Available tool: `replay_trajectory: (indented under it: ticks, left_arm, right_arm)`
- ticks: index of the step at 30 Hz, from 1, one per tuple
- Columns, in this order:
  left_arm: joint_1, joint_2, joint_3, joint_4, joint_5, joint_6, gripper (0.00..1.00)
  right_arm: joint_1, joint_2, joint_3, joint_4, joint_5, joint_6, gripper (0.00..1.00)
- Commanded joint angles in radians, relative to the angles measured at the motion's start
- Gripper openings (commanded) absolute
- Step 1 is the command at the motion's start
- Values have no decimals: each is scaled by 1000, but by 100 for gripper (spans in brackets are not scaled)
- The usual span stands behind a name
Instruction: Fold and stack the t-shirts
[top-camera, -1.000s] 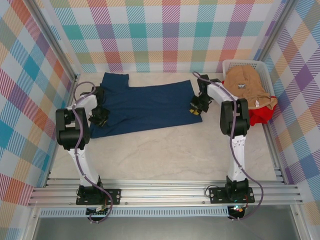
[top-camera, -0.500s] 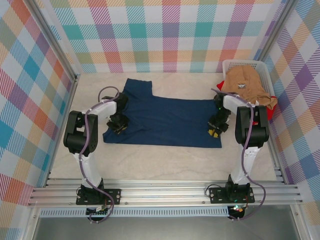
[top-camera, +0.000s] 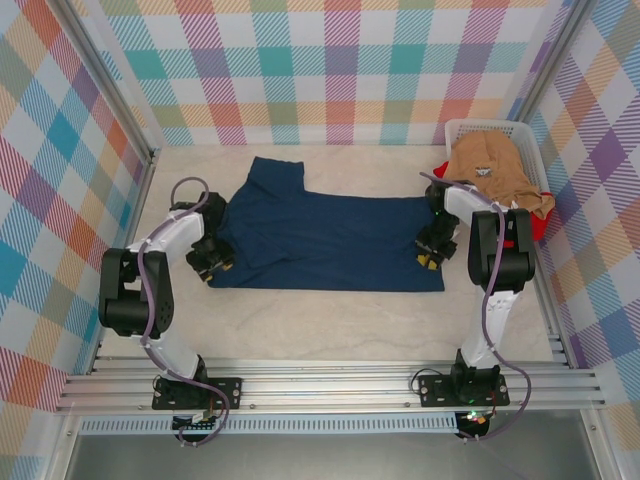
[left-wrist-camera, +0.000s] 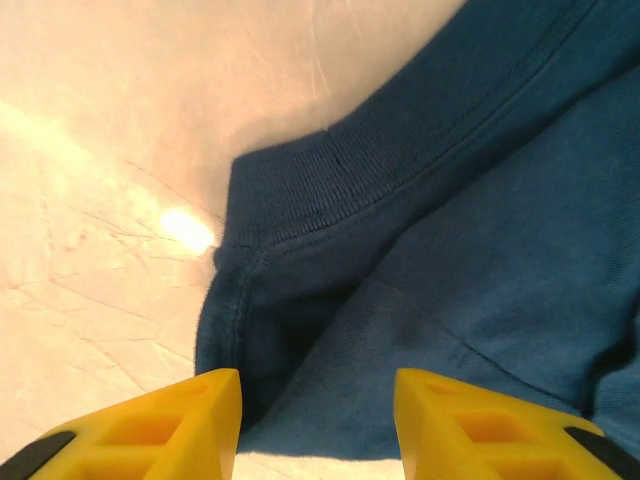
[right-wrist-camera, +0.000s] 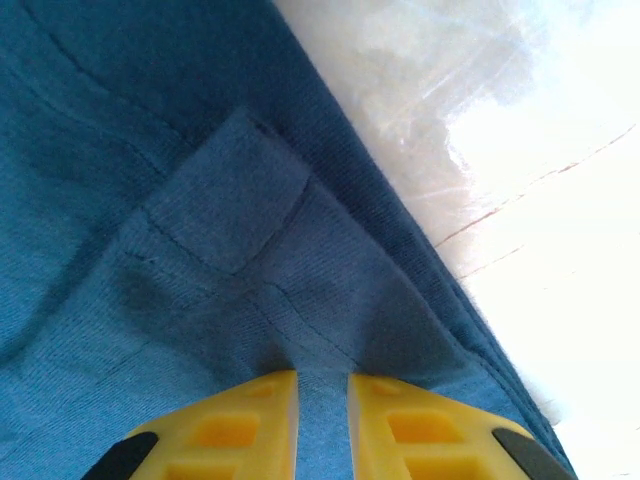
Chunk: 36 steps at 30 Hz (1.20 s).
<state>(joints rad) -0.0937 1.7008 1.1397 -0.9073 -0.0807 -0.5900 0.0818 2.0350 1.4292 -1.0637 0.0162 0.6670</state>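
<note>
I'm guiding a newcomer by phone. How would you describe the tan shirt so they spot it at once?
At the table's far right corner stands a white basket. The tan shirt lies heaped on top in it, unlike the navy shirt spread flat on the table; the red shirt only peeks out beneath it.

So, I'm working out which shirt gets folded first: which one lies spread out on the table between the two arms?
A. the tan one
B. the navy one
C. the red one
B: the navy t-shirt lies spread on the table, while the tan t-shirt sits in the white basket with the red t-shirt peeking out beside it.
</note>
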Motion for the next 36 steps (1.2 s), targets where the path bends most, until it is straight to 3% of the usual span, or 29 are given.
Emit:
replay_trajectory:
  ticks: [1,5,9,12,19,23,26,29,31,33,36]
  left_arm:
    - [0,-7,-38,82,27,104,42]
    - [-1,-25,-99,163,62,111,38]
    - [0,-1,-89,113,-30,102,17]
    - [1,4,-64,69,-118,107,8]
    - [1,55,33,-10,-253,158,2]
    - [1,101,61,-11,-248,173,8]
    - [1,141,94,-44,-250,154,20]
    - [-4,133,138,-97,-284,99,39]
    - [-20,71,172,-115,-290,62,43]
    - [-32,-2,174,-84,-183,-4,42]
    - [-61,-30,102,23,95,-207,42]
  right_arm:
    - [-1,20,20,-6,9,-18,21]
    - [-1,21,14,-4,7,-18,21]
    - [-1,18,8,-2,5,-16,21]
    - [-1,17,8,-7,17,-17,21]
    - [-1,23,9,-16,43,-17,21]
    - [1,31,15,-8,20,-22,22]
    - [4,29,16,-8,9,-24,24]
    - [7,23,14,-7,2,-30,26]
    - [8,21,13,-8,-2,-34,26]
    - [11,15,8,-6,-2,-36,26]
    - [11,20,5,-4,-4,-40,26]
